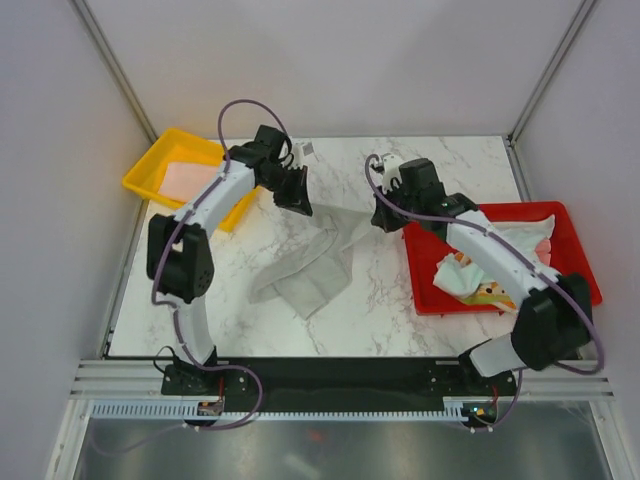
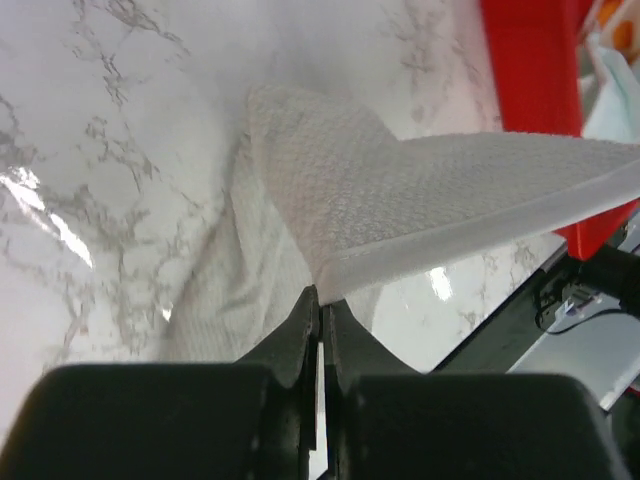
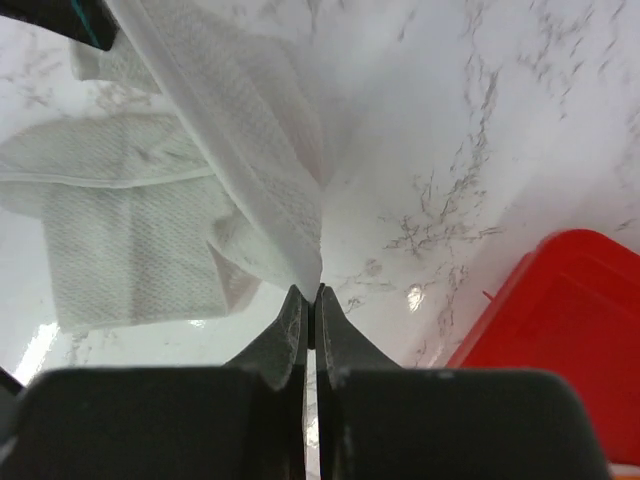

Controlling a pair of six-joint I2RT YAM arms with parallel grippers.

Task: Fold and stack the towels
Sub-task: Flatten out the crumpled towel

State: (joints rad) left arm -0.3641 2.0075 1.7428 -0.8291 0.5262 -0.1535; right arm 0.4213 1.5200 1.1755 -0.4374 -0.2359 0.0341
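A grey towel (image 1: 312, 270) lies crumpled in the middle of the marble table, its far edge lifted and stretched between both grippers. My left gripper (image 1: 299, 207) is shut on one raised corner, and the left wrist view shows its tips (image 2: 323, 297) pinching the towel's hem (image 2: 400, 190). My right gripper (image 1: 384, 222) is shut on the other raised corner; in the right wrist view the cloth (image 3: 130, 230) rises from its closed tips (image 3: 311, 290). A pink towel (image 1: 185, 178) lies in the yellow tray. Several more towels, one mint (image 1: 455, 270) and one cream with orange (image 1: 485, 293), are heaped in the red tray.
The yellow tray (image 1: 150, 175) stands at the back left corner. The red tray (image 1: 425, 270) stands at the right, close beside my right gripper, and shows in both wrist views (image 2: 530, 60) (image 3: 560, 330). Enclosure walls surround the table.
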